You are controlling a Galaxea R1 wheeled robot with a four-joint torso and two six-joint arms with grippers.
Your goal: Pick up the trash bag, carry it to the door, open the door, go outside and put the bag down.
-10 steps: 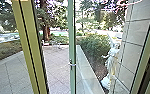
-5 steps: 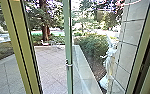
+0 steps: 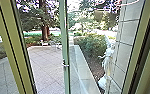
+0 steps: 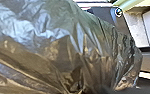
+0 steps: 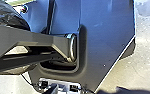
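Past the door point(image 3: 65, 45), a paved yard point(image 3: 47, 70) spreads out, with a tree point(image 3: 44, 30) and some pale, blurred chairs point(image 3: 51, 44) at its far end. The door's narrow green upright carries a small handle point(image 3: 65, 65) and stands between 2 frame posts, the left one point(image 3: 9, 47) olive, the right one point(image 3: 134, 55) paler. How far the door stands open, I cannot tell. Right of the green upright, a low wall point(image 3: 84, 68) runs from near to far, a bush point(image 3: 91, 45) and a white statue point(image 3: 107, 60) are on its right, and a tiled wall point(image 3: 128, 30) rises farther right. The bag point(image 4: 53, 47) is close up at the robot's left wrist, dark, shiny and bulging, its creases drawn together at 1 spot; the robot's dark plate shows behind it. Whether the left claw is spread, pressed together or pinching the bag, I cannot tell. The right claw's state I cannot tell either. Pale floor point(image 5: 146, 50) lies just beside the robot's base.
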